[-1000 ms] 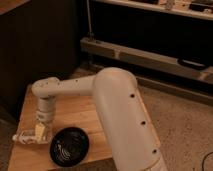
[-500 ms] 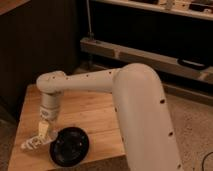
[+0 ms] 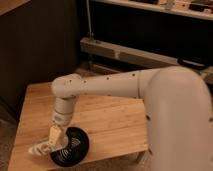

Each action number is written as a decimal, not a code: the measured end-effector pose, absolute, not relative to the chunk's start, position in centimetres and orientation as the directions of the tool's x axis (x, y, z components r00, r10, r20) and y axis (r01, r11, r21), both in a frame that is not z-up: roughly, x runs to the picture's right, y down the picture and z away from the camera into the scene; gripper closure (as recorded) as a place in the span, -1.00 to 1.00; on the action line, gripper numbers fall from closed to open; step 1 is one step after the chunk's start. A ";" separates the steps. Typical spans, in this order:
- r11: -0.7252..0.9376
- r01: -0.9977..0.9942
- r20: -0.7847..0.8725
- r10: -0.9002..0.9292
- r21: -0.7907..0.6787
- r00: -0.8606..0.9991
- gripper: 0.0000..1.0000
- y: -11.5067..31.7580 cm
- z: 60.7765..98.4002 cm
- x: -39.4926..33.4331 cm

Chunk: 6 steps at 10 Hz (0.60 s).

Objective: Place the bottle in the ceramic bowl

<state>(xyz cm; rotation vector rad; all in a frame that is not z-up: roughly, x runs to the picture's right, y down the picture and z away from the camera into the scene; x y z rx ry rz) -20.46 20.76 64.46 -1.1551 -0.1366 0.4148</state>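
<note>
Wooden tabletop point(image 3: 107, 117) of light planks carries the ceramic bowl point(image 3: 71, 146), a round black shallow dish with faint paler rings inside, which sits close to the front edge on the left part. The white robot arm point(image 3: 130, 85) comes from the right side of the view, runs to the left above the wood and then bends down at a rounded joint. At its lower end the gripper point(image 3: 49, 144) hangs over the left rim of the bowl. The bottle point(image 3: 41, 148), small and whitish, is held nearly flat in the gripper, over the left rim of the bowl, and part of it sticks out past the rim to the left. The gripper is closed on the bottle, though the pale parts run together. Behind the tabletop stands a dark cabinet point(image 3: 40, 45), and to the right a metal shelf rail point(image 3: 130, 52)
</note>
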 end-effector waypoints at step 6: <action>0.324 -0.320 -0.098 0.549 -0.890 0.830 -0.30 21.4 60.9 -13.2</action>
